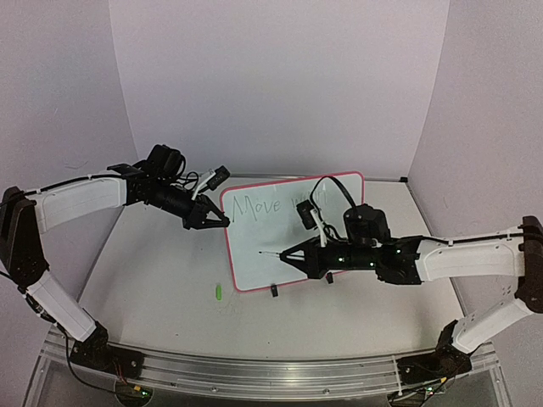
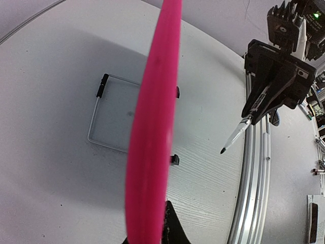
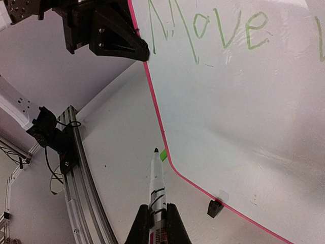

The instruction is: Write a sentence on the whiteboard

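Your left tool (image 1: 217, 220) pinches the whiteboard (image 1: 254, 233) edge, seemingly to steady it, while your right tool (image 3: 156, 212) grips the marker (image 3: 156, 178) below the sentence (image 3: 203, 28).

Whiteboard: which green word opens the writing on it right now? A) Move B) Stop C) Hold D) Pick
A: in the right wrist view the sentence along the top of the whiteboard begins with the green letters "Move".
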